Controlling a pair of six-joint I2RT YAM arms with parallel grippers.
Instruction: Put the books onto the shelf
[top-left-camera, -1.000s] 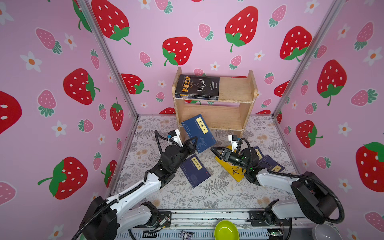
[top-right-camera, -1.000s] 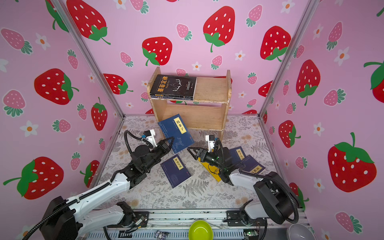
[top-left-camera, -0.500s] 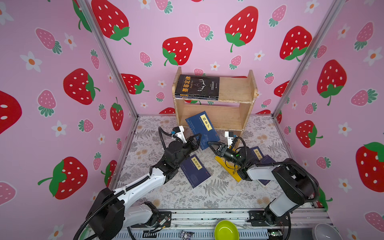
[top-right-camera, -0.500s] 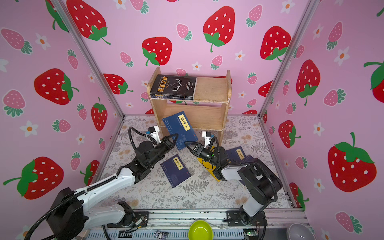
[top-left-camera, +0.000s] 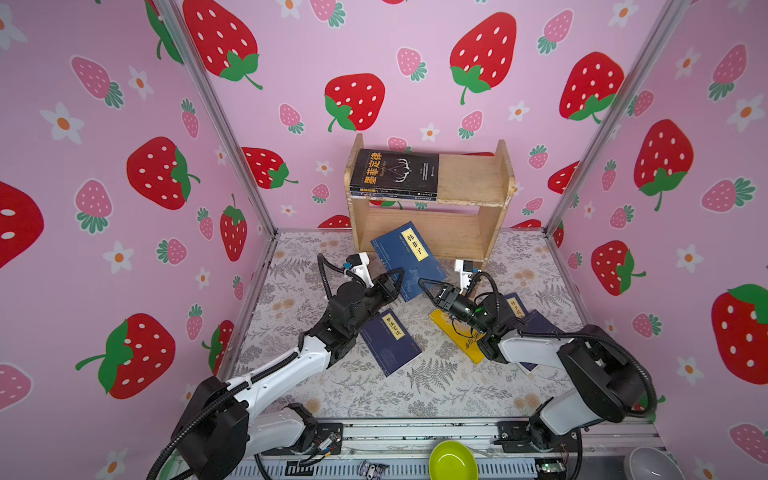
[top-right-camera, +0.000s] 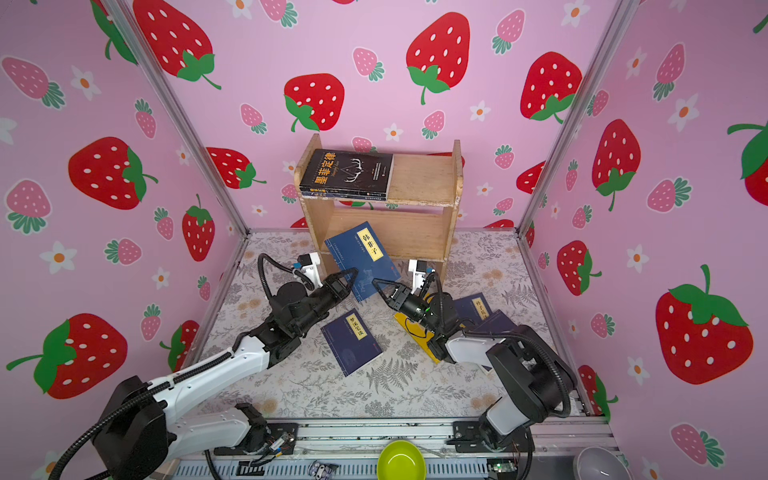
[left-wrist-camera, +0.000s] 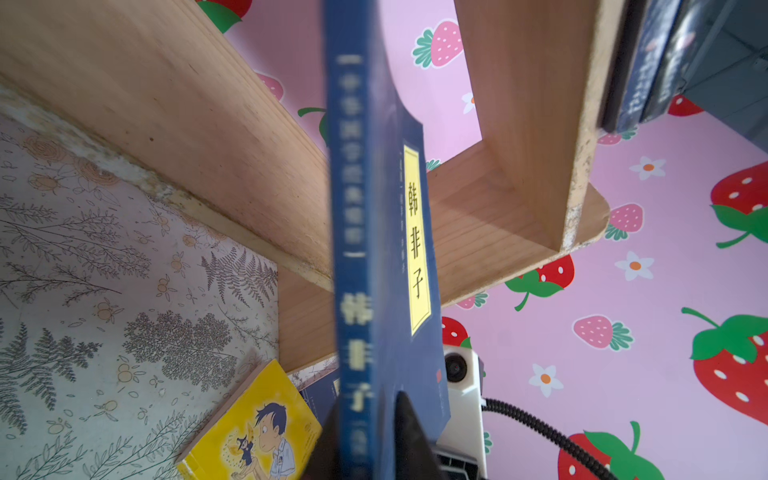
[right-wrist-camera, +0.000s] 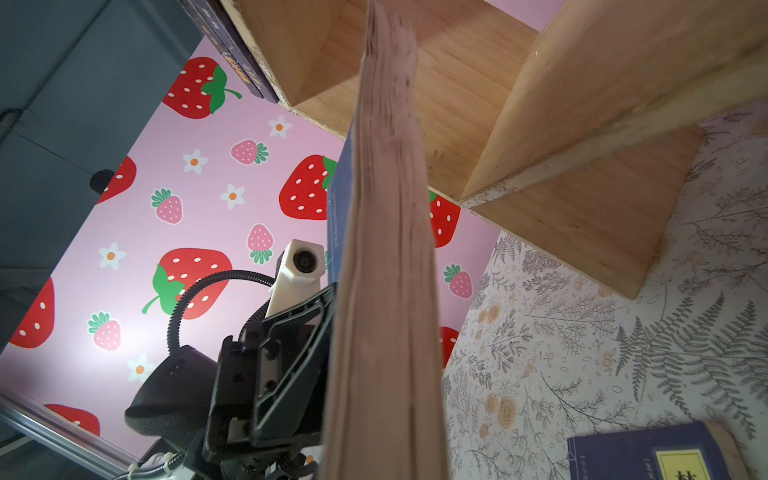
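Both top views look down from high above the near edge, taking in the whole table (top-left-camera: 436, 390) to the far shelf (top-left-camera: 469, 178). The wrist cameras sit low, close against one raised navy book (left-wrist-camera: 374, 216), from opposite sides, looking up at the shelf.

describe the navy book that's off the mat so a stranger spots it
Find the wooden shelf at the back. Before its lower tier a yellow-labelled navy book tilts between the left end effector and right end effector. The other navy books lie flat on the mat.

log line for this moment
navy book: held up before shelf | right gripper: shut on it | left gripper: at its edge, grip unclear
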